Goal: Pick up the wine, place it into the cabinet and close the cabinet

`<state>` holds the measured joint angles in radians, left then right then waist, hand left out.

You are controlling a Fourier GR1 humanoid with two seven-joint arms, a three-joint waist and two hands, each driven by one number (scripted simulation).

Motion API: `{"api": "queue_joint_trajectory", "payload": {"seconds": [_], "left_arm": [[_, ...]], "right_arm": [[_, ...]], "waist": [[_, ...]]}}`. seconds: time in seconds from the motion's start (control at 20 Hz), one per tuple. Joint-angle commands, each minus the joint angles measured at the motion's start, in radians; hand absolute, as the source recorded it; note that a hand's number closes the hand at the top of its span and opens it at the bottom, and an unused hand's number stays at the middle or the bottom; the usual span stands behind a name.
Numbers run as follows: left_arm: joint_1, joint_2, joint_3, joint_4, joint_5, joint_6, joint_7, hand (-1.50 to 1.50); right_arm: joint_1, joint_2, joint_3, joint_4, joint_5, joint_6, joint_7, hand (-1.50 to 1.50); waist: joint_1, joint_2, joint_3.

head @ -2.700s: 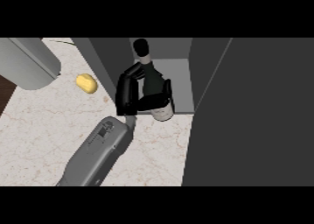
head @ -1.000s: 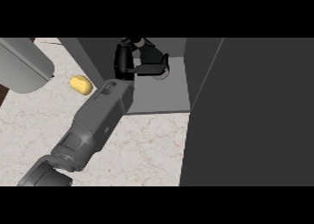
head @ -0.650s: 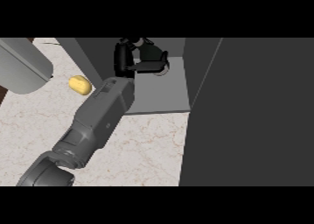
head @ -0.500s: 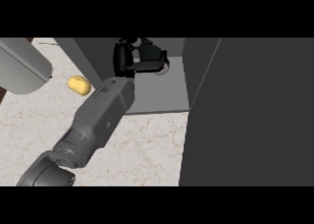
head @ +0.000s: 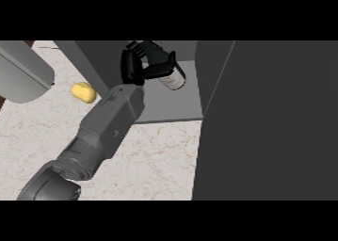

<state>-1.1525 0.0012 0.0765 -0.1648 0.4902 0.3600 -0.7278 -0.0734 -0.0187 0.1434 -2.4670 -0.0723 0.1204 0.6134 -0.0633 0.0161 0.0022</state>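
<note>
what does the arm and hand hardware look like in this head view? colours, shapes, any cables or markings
One arm shows: a grey forearm, boxy and faceted with flat panels, widening toward a rounded grey joint housing at the lower edge. It ends in a black left hand with slim, segmented fingers and a thumb. No cables, labels or markings are visible. The other arm is out of view.

Grey, seemingly segmented forearm (head: 105,129); black robot hand (head: 140,66).
</note>
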Motion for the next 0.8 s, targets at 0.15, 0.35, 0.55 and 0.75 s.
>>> {"api": "queue_joint_trajectory", "payload": {"seconds": [0.15, 0.35, 0.55, 0.75], "left_arm": [[0.041, -0.001, -0.008, 0.055, -0.026, 0.034, -0.064, -1.5], [0.041, 0.024, -0.012, 0.067, -0.048, 0.049, -0.065, -1.5], [0.014, 0.029, -0.012, 0.089, -0.057, 0.087, -0.031, -1.5], [0.045, -0.001, -0.028, 0.097, -0.078, 0.106, -0.054, -1.5]], "right_arm": [[0.001, 0.01, 0.017, -0.029, -0.008, -0.004, 0.002, -1.5], [0.038, 0.018, 0.041, -0.063, 0.003, -0.006, -0.002, -1.5], [0.021, 0.011, 0.019, -0.05, -0.017, -0.002, -0.008, -1.5], [-0.03, 0.006, -0.009, -0.021, -0.02, -0.012, 0.014, -1.5]], "waist": [[-0.004, 0.007, -0.003], [-0.008, 0.008, -0.003], [-0.021, 0.015, -0.003], [-0.008, 0.011, -0.004]]}}
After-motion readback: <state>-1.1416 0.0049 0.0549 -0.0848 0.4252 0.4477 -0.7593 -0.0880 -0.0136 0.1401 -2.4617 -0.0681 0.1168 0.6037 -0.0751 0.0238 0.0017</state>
